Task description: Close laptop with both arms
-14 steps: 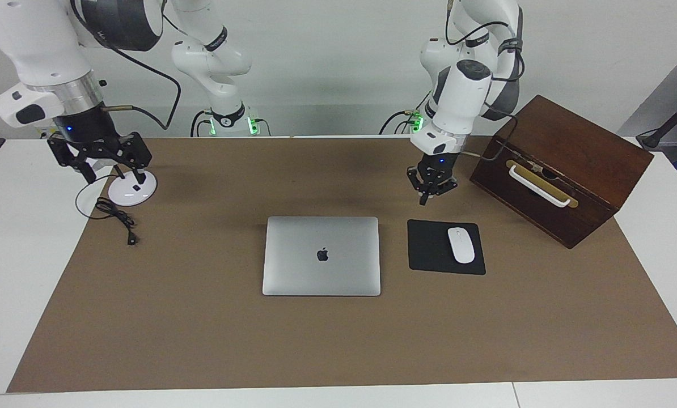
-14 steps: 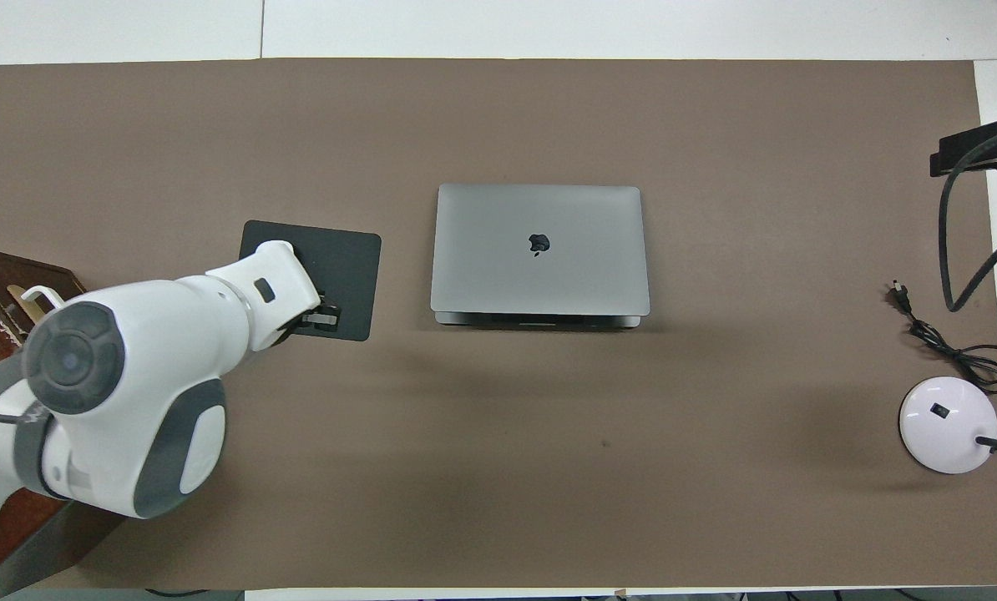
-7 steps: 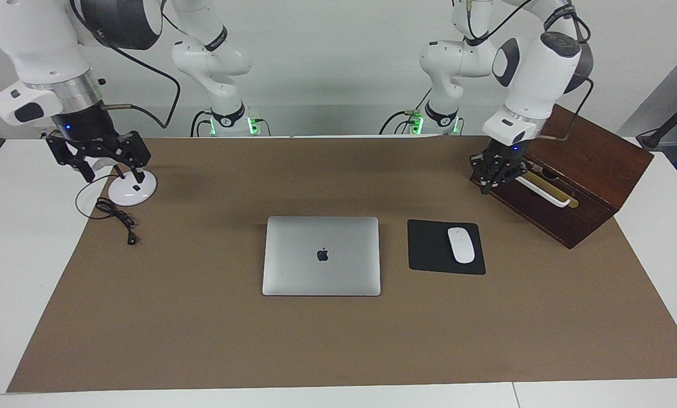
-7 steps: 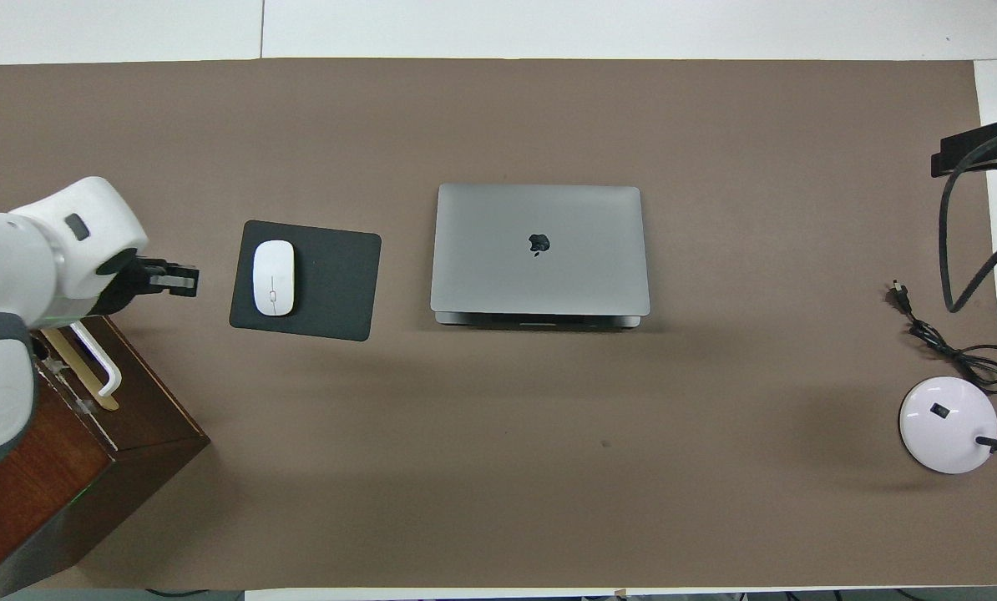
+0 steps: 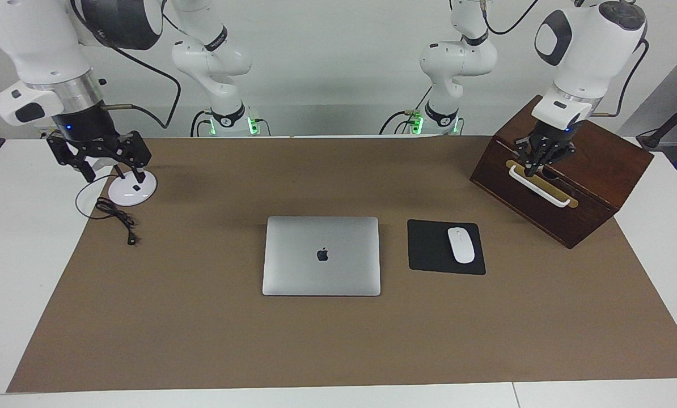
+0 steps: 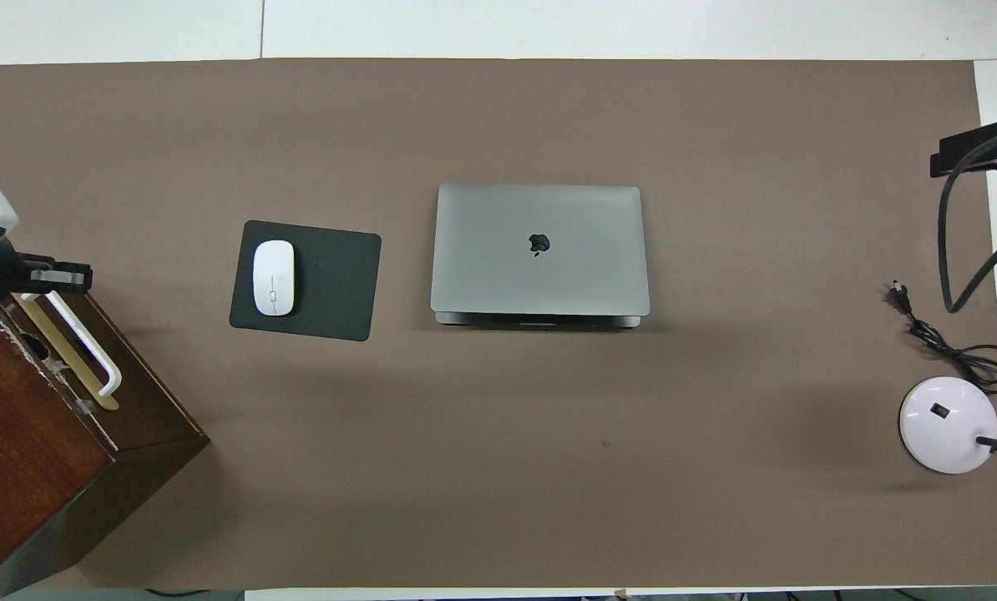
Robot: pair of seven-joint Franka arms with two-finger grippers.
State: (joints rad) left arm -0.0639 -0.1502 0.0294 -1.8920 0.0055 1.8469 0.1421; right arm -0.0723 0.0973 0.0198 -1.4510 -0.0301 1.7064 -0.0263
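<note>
The silver-grey laptop [image 5: 321, 255] [image 6: 538, 246] lies in the middle of the brown mat with its lid flat down and the dark apple logo facing up. Neither gripper touches it. My left gripper [image 5: 535, 166] [image 6: 71, 278] hangs over the wooden box [image 5: 582, 141] just above the box's white handle [image 5: 542, 190]; its fingertips are together and hold nothing. My right gripper [image 5: 114, 171] is held in the air to one side of the white lamp base [image 5: 132, 191] at the right arm's end of the table, with its fingers [image 5: 139, 171] spread and nothing between them.
A black mouse pad [image 5: 429, 249] with a white mouse [image 5: 461, 245] lies beside the laptop toward the left arm's end. The dark wooden box stands at that end. A black cable [image 5: 114, 214] coils by the lamp base.
My left arm has swung away from above the mouse pad toward its own end and risen, so its gripper is now over the wooden box. The right arm and the laptop have not moved.
</note>
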